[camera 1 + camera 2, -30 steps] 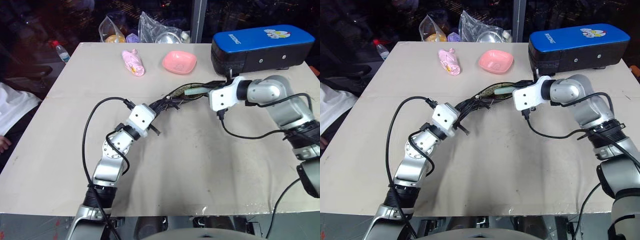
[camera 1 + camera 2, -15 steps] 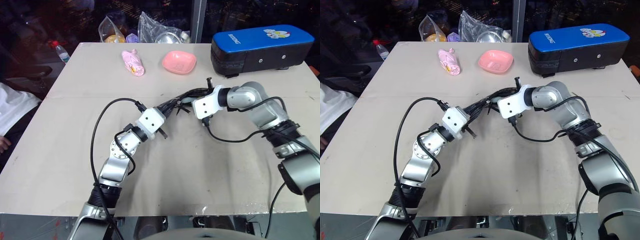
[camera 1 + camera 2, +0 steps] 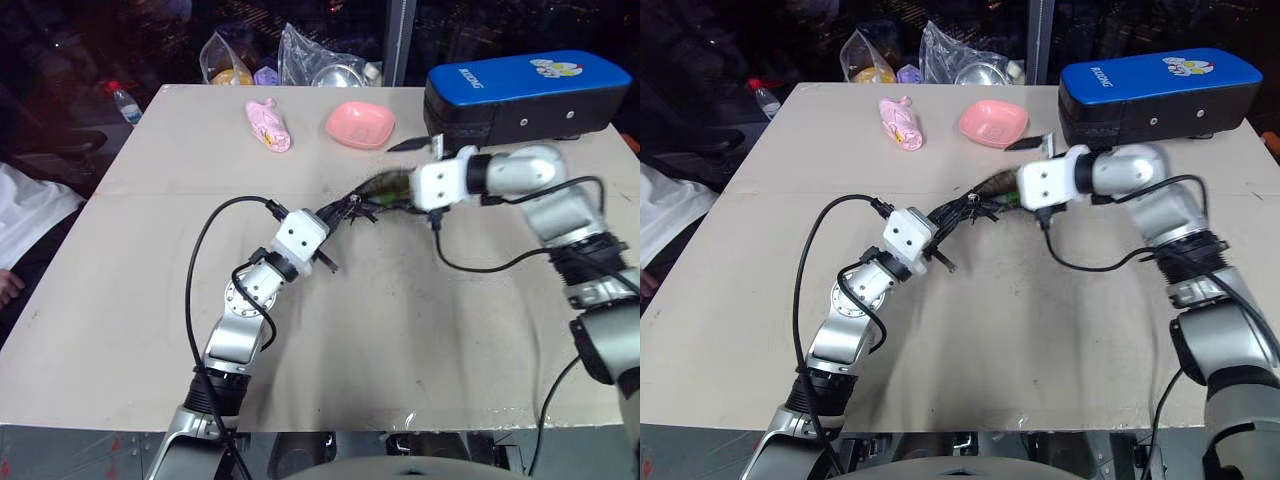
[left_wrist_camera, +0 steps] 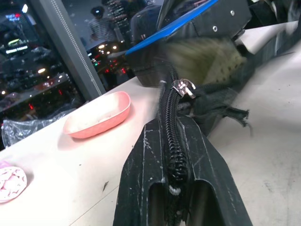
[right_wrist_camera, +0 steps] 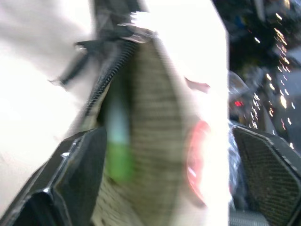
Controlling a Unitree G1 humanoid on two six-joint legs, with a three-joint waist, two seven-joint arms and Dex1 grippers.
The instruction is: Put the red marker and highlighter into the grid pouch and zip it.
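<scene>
The grid pouch (image 3: pixel 372 190) hangs between my two grippers above the table's middle, its mouth gaping. My left gripper (image 3: pixel 338 212) is shut on the pouch's zipper edge, and the silver zipper pull (image 4: pixel 183 88) sits just past its fingers. My right gripper (image 3: pixel 402 170) is open at the pouch's other end, fingers spread wide on either side of the mouth. The pale green highlighter (image 5: pixel 117 150) lies inside the pouch against its lining. The red marker is hidden.
A big blue-topped black case (image 3: pixel 525 95) stands close behind my right gripper. A pink bowl (image 3: pixel 358 124) and a pink toy (image 3: pixel 267 125) lie at the back, with plastic bags (image 3: pixel 300 60) beyond. A person's white sleeve (image 3: pixel 25 220) is at the left.
My right gripper has opened and swung up and back toward the blue-topped case. The left gripper keeps its grip on the pouch.
</scene>
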